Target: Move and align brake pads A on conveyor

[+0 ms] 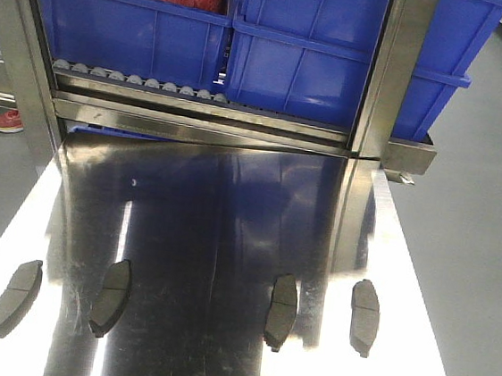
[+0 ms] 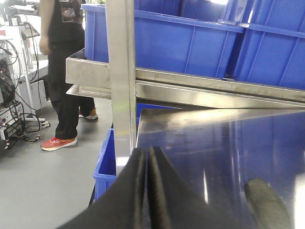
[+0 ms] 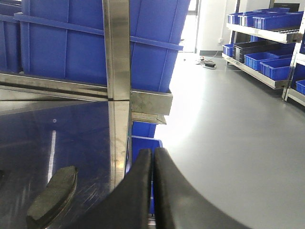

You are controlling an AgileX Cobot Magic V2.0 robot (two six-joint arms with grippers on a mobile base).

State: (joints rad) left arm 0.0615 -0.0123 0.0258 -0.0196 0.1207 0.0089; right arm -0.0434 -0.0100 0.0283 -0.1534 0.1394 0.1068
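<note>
Steel table (image 1: 232, 195): bare from mid-frame up to rack rail (image 1: 204, 122).

4 brake pads A in a row, lower frame: far-L pad (image 1: 14, 298) and far-R pad (image 1: 364, 317) near table edges, mid-L pad (image 1: 111, 297), mid-R pad (image 1: 281, 311). Dk grey, curved, grooved.

Blue bins (image 1: 132, 36) on rack.

L gripper (image 2: 147, 191), R gripper (image 3: 152, 191): fingers pressed together, empty.

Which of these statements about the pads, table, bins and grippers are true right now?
1. Four dark-grey curved brake pads lie on the shiny stainless steel table. True.
2. The pads are stacked in one pile. False: they lie apart in a row.
3. Both grippers are open. False: the left gripper and the right gripper are each shut on nothing.
4. Blue plastic bins sit on the metal rack behind the table. True.
5. One pad lies on a dark felt belt. False: no such belt shows; all four are on steel.
</note>
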